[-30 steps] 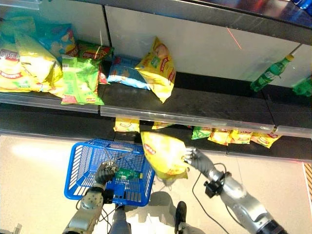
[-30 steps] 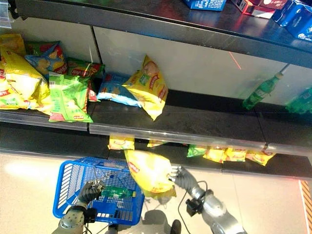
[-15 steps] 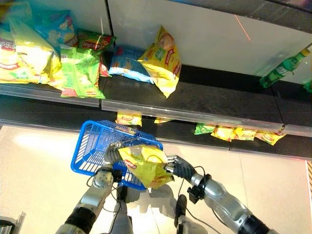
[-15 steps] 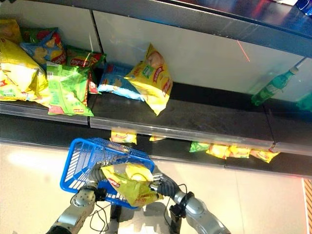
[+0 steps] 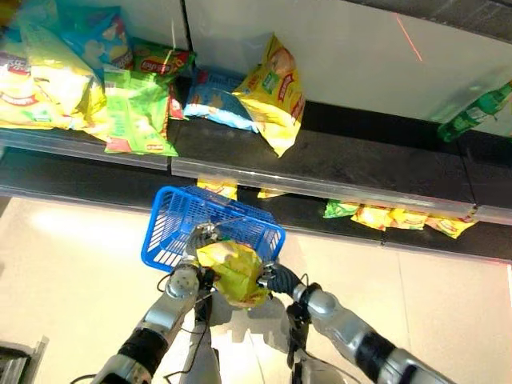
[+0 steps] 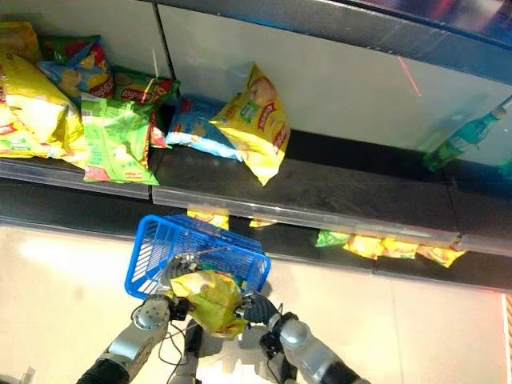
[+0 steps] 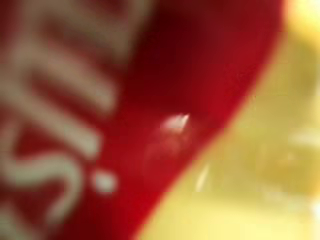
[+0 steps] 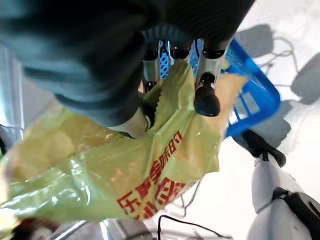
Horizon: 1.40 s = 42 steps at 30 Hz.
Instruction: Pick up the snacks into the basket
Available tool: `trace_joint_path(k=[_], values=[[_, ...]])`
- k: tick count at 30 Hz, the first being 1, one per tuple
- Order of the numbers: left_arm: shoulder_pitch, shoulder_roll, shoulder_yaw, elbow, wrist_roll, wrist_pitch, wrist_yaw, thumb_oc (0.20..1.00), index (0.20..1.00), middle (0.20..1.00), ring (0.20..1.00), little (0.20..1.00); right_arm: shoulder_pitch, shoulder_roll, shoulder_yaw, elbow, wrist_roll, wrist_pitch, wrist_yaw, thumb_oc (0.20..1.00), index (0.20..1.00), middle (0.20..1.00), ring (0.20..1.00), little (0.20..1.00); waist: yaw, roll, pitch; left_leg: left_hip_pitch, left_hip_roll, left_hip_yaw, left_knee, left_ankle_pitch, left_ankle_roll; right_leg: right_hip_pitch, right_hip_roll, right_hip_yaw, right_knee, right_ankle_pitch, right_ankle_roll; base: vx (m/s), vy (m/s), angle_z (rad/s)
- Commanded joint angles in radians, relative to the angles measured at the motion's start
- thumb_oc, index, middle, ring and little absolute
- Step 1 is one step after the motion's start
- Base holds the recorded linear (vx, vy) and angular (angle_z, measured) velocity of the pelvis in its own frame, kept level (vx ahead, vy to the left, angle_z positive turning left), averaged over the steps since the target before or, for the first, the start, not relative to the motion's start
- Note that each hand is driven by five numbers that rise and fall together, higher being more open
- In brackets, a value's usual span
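A blue wire basket (image 5: 180, 224) hangs tilted in front of the lower shelf, and my left hand (image 5: 200, 240) is curled on its handle. A crumpled yellow snack bag (image 5: 234, 272) with red print sits at the basket's near rim, partly over my left hand. My right hand (image 5: 276, 278) is shut on the bag's right edge. The right wrist view shows my fingers (image 8: 206, 97) pinching the bag (image 8: 125, 165), with the basket (image 8: 255, 95) behind. The left wrist view looks straight at the bag's red and yellow print (image 7: 150, 100) from very close.
On the dark shelf (image 5: 360, 164) above lie a yellow bag (image 5: 276, 96), a blue bag (image 5: 210, 104), a green bag (image 5: 140, 116) and more bags at the left (image 5: 48, 88). Green bottles (image 5: 472, 116) lie at the right. Small bags (image 5: 392, 216) sit below. Pale floor (image 5: 72, 272) lies underneath.
My right hand has carried the yellow bag left and down onto the basket's near rim, against my left hand. The basket has risen and tilted. The camera has shifted a little.
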Motion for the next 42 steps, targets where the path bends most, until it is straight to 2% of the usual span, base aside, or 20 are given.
trace_joint_path(k=[1,5,8,10,22,28,29,30,32,33,42], values=[[-0.099,0.0,-0.014,-0.292,-0.031,-0.176,-0.03,0.2,0.2,0.2,0.2,0.2,-0.065,0.051,-0.016,0.001,-0.056,-0.038,-0.046,0.2,0.2,0.2,0.2,0.2,0.023,0.018,-0.031,-0.002,-0.01,-0.021,0.074,-0.09,-0.002,-0.086,-0.056,-0.009,0.124,-0.022,0.015,-0.02,0.02,0.14],[-0.078,0.014,-0.021,-0.371,-0.069,-0.185,-0.062,0.2,0.2,0.2,0.2,0.2,-0.13,0.026,-0.042,0.057,-0.127,-0.03,-0.08,0.2,0.2,0.2,0.2,0.2,0.04,0.05,-0.02,-0.013,-0.023,-0.027,0.073,-0.086,0.002,-0.098,-0.066,-0.015,0.133,-0.02,0.017,-0.01,0.017,0.12],[-0.074,0.015,-0.025,-0.402,-0.083,-0.186,-0.074,0.2,0.2,0.2,0.2,0.2,-0.149,0.011,-0.062,0.079,-0.141,-0.032,-0.092,0.2,0.2,0.2,0.2,0.2,0.045,0.061,-0.013,-0.02,-0.027,-0.029,0.073,-0.084,0.002,-0.103,-0.071,-0.016,0.137,-0.019,0.019,-0.01,0.01,0.08],[-0.066,0.024,-0.027,-0.441,-0.101,-0.186,-0.086,0.2,0.2,0.2,0.2,0.2,-0.182,-0.024,-0.092,0.085,-0.164,-0.032,-0.114,0.2,0.2,0.2,0.2,0.2,0.051,0.074,-0.007,-0.026,-0.034,-0.032,0.072,-0.082,0.004,-0.11,-0.076,-0.018,0.139,-0.019,0.02,-0.01,0.01,0.11],[-0.037,0.05,-0.041,-0.421,-0.108,-0.187,-0.097,0.2,0.2,0.2,0.2,0.2,-0.312,-0.101,-0.193,0.137,-0.147,-0.052,-0.198,0.2,0.2,0.2,0.2,0.2,0.06,0.096,-0.001,-0.042,-0.048,-0.03,0.099,-0.096,0.012,-0.127,-0.088,-0.012,0.163,-0.025,0.016,0.0,0.008,0.04],[-0.007,0.075,-0.041,-0.452,-0.135,-0.188,-0.11,0.2,0.2,0.2,0.2,0.2,-0.403,-0.13,-0.218,0.242,-0.155,-0.049,-0.243,0.2,0.2,0.2,0.2,0.2,0.069,0.105,0.01,-0.049,-0.05,-0.027,0.113,-0.1,0.015,-0.133,-0.085,-0.006,0.168,-0.027,0.014,0.0,0.002,-0.01],[-0.006,0.077,-0.04,-0.456,-0.137,-0.188,-0.112,0.2,0.2,0.2,0.2,0.2,-0.412,-0.134,-0.215,0.253,-0.157,-0.046,-0.246,0.294,0.294,0.294,0.294,0.294,0.07,0.107,0.01,-0.049,-0.05,-0.029,0.113,-0.099,0.015,-0.134,-0.084,-0.006,0.17,-0.028,0.013,0.0,0.0,0.0],[-0.007,0.077,-0.04,-0.456,-0.137,-0.188,-0.113,0.2,0.2,0.2,0.2,0.2,-0.413,-0.134,-0.215,0.254,-0.157,-0.047,-0.245,0.319,0.319,0.319,0.319,0.319,0.07,0.107,0.01,-0.049,-0.05,-0.029,0.113,-0.099,0.014,-0.134,-0.084,-0.006,0.17,-0.028,0.013,0.0,0.0,0.0],[-0.008,0.078,-0.043,-0.456,-0.14,-0.188,-0.114,0.2,0.2,0.2,0.2,0.2,-0.43,-0.132,-0.212,0.275,-0.161,-0.041,-0.244,0.812,0.812,0.812,0.812,0.812,0.07,0.107,0.011,-0.052,-0.05,-0.029,0.115,-0.099,0.015,-0.137,-0.084,-0.007,0.173,-0.029,0.012,0.0,0.0,0.0],[-0.006,0.08,-0.046,-0.46,-0.146,-0.187,-0.117,0.2,0.2,0.2,0.2,0.2,-0.444,-0.13,-0.204,0.294,-0.177,-0.039,-0.249,1.0,1.0,1.0,1.0,1.0,0.072,0.108,0.01,-0.054,-0.051,-0.03,0.116,-0.1,0.015,-0.137,-0.085,-0.007,0.171,-0.029,0.013,0.0,0.0,0.0],[-0.009,0.075,-0.05,-0.459,-0.141,-0.184,-0.115,0.2,0.2,0.2,0.2,0.2,-0.421,-0.107,-0.196,0.298,-0.185,-0.037,-0.244,1.0,1.0,1.0,1.0,1.0,0.068,0.105,0.008,-0.056,-0.055,-0.027,0.123,-0.106,0.019,-0.142,-0.084,-0.002,0.175,-0.03,0.012,0.0,0.0,0.0]])
